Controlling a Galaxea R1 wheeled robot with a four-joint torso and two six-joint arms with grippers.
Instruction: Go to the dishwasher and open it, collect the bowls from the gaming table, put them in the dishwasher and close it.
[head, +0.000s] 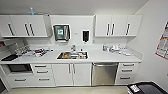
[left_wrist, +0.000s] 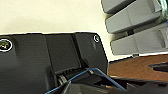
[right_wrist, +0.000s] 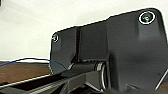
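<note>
Kitchenette ahead, dishwasher (head: 104, 74) closed.

We face its brushed-steel front squarely, bar handle level along the top edge, under the white countertop (head: 105, 58), right of the sink (head: 72, 55) and between white cabinet doors (head: 71, 74) and drawers (head: 127, 71). Wrist views add a brown wooden-looking surface; we cannot tell either tool's opening.

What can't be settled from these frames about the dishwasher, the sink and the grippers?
- Dishwasher, head view: door shut, so the inside is hidden.
- Sink, head view: contents too blurred to name.
- Countertop clutter, head view: too small to identify.
- Both wrist views: the robot's own dark plate blocks the finger state.
</note>
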